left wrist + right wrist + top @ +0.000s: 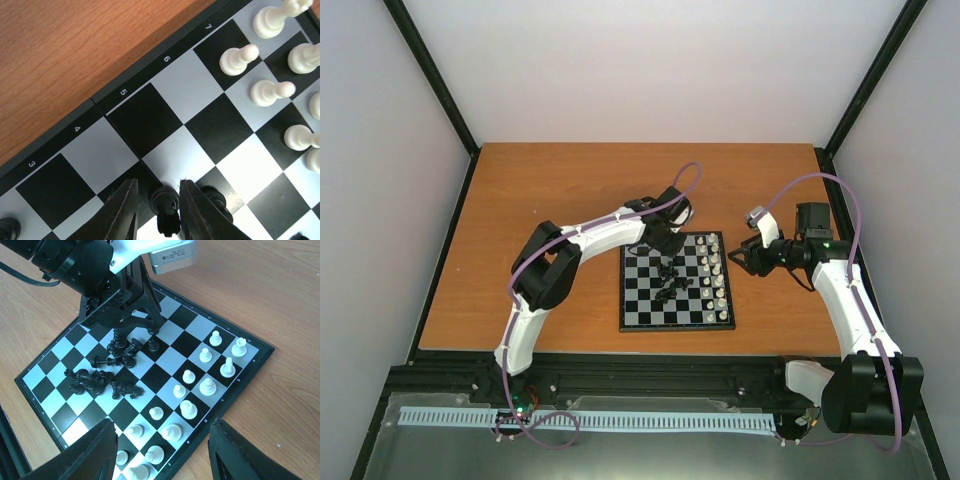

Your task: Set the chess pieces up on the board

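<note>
Our left gripper straddles a black piece near the board's far edge, though we cannot tell if it is clamped, so we should pinch squarely and lift straight; right gripper hangs open.

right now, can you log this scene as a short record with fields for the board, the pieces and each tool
board: flat on the wooden table
white pieces: upright, in two rows along the board's right side
black pieces: heaped mid-board, many lying on their sides
left tool: over the board, open, straddling one black piece
right tool: open, empty, just off the board's right edge
</note>
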You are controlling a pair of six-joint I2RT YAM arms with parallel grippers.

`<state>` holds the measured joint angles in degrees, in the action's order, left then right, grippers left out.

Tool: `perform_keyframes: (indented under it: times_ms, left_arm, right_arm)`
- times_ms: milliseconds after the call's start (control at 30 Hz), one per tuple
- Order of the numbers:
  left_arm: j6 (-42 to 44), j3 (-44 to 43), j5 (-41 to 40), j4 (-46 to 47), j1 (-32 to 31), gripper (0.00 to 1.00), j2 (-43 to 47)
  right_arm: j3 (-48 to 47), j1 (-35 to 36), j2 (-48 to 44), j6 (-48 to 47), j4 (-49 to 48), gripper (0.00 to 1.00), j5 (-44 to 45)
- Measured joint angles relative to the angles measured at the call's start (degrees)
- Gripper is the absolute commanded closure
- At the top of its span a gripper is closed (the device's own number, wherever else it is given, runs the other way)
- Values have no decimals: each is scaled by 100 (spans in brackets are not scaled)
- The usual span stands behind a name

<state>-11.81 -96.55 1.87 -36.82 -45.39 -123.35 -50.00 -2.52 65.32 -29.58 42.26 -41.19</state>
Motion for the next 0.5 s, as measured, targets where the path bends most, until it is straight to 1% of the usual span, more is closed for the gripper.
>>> perform_keyframes:
  times_ms: [100,367,500]
  left_arm:
    - [2,-48,-37,-57,0,73,-74]
    - [-4,-48,-94,-146,0,85,-116]
    - [2,-48,-168,-181,0,88,-111]
  right_arm:
    - [0,0,0,-2,7,50,0]
    - [0,0,0,-4,42,50,0]
    - [0,0,0,-9,42,50,0]
